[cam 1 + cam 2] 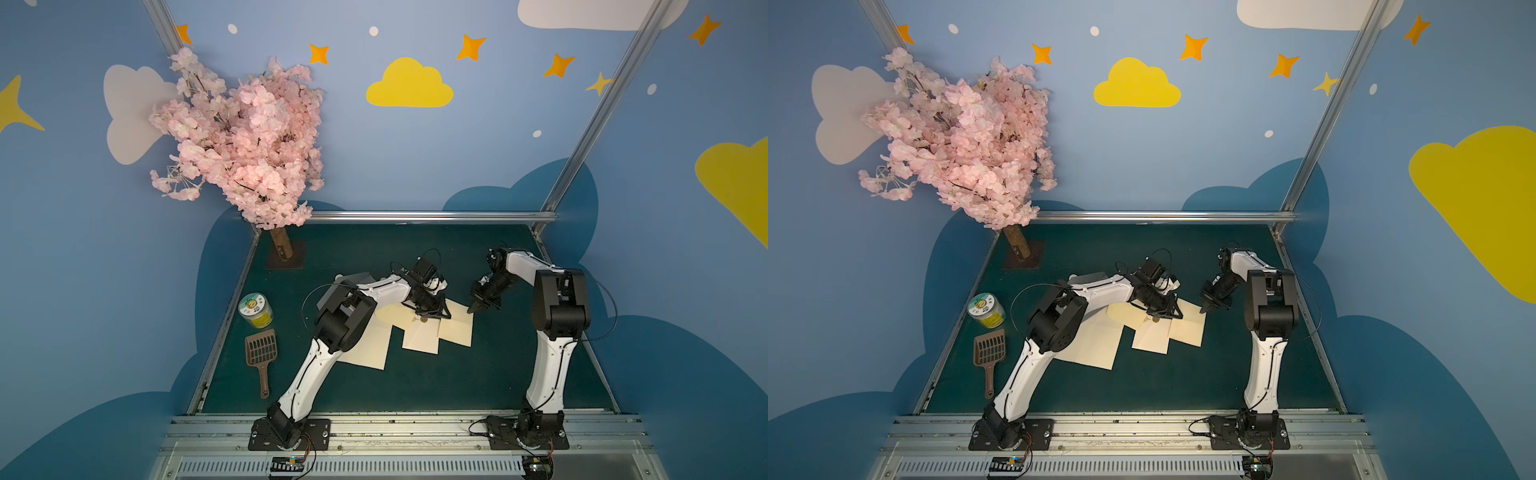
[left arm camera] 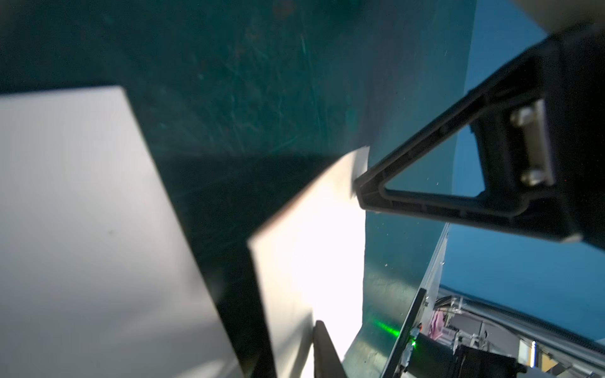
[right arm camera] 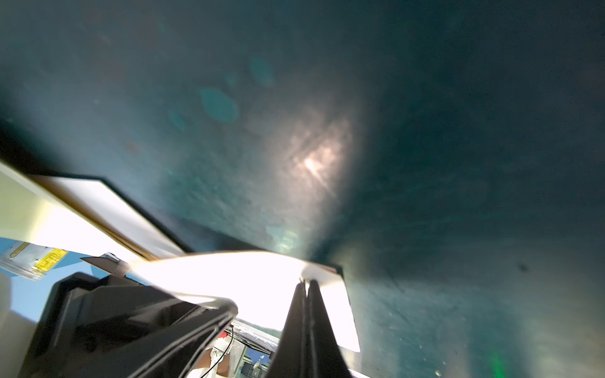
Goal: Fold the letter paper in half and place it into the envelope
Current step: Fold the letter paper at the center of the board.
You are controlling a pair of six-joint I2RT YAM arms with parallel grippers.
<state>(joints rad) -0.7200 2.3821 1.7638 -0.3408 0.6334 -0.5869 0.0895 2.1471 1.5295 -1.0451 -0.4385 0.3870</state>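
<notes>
Right gripper (image 3: 306,283) pinches a cream sheet's (image 1: 457,332) far right corner. Left gripper's (image 2: 339,258) jaws stand slightly apart around its edge.

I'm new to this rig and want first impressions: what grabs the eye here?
The big pink blossom tree in the back left corner of the table stands out first. Mid-table, cream sheets lie fanned beneath both arms, the right claw pinching one sheet's far corner.

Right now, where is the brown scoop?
In both top views the brown scoop lies at the left edge of the green table, just nearer the arm bases than the yellow jar.
</notes>
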